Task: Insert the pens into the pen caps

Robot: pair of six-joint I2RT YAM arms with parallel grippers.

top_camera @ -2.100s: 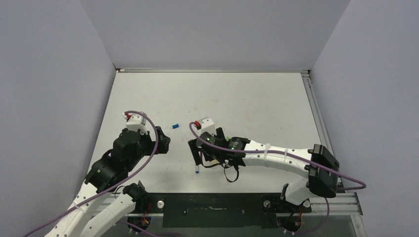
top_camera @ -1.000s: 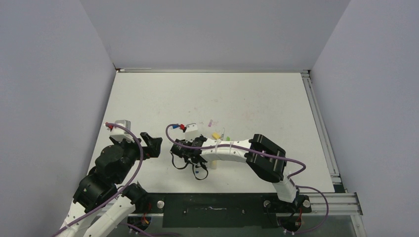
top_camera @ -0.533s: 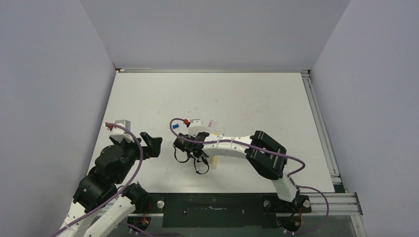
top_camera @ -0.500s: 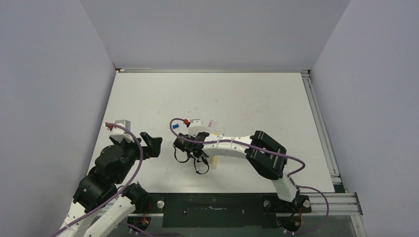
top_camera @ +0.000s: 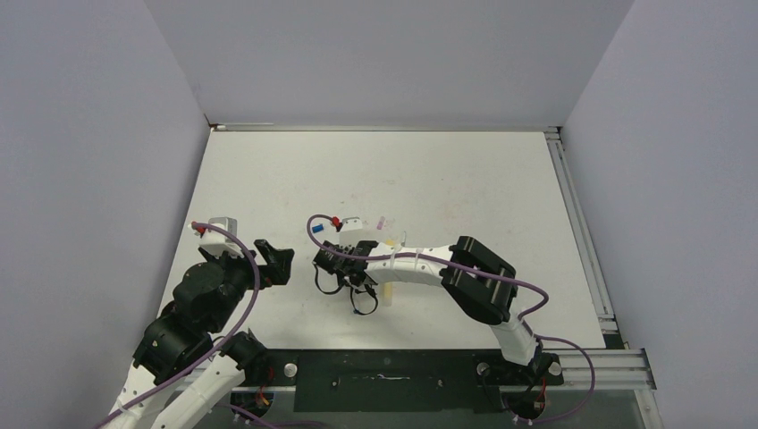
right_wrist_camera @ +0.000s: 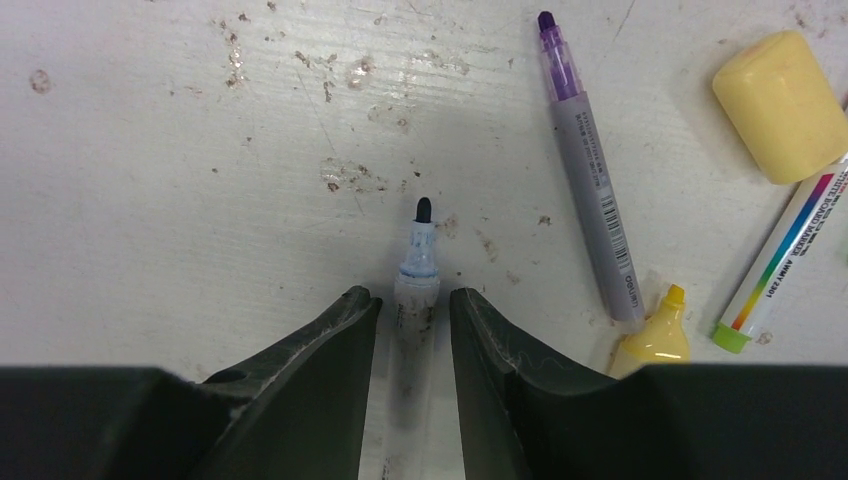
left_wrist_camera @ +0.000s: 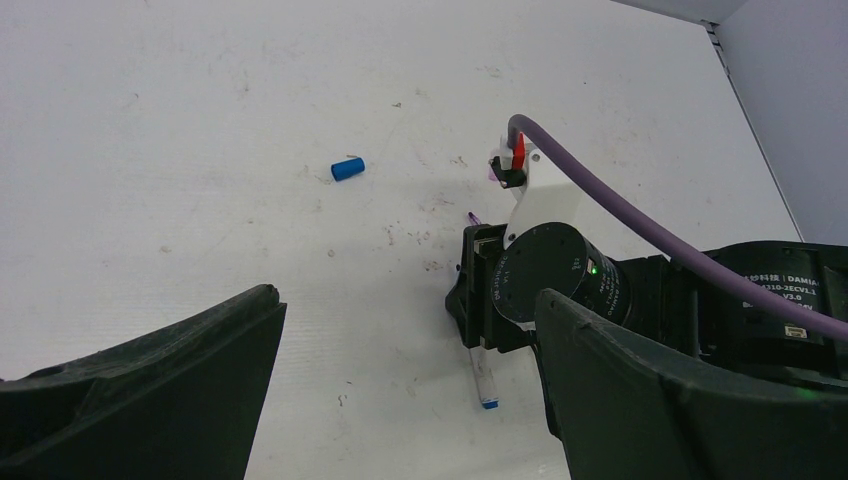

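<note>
Top view: right tool (top_camera: 347, 268) set low at centre. Left wrist: left tool (left_wrist_camera: 405, 300) spread wide, empty; short blue tube cap (left_wrist_camera: 347, 169) seen upper centre. Right wrist: white-grey blue-tipped pen (right_wrist_camera: 418, 262) straddled low centre by narrowly parted jaws, not yet pinched; it could be rolled aside by an off-centre squeeze

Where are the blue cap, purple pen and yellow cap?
blue cap (left_wrist_camera: 348, 169), left wrist view, middle of its side
purple pen (right_wrist_camera: 592, 170), right wrist view, grey barrel
yellow cap (right_wrist_camera: 781, 105), right wrist view, its side
</note>
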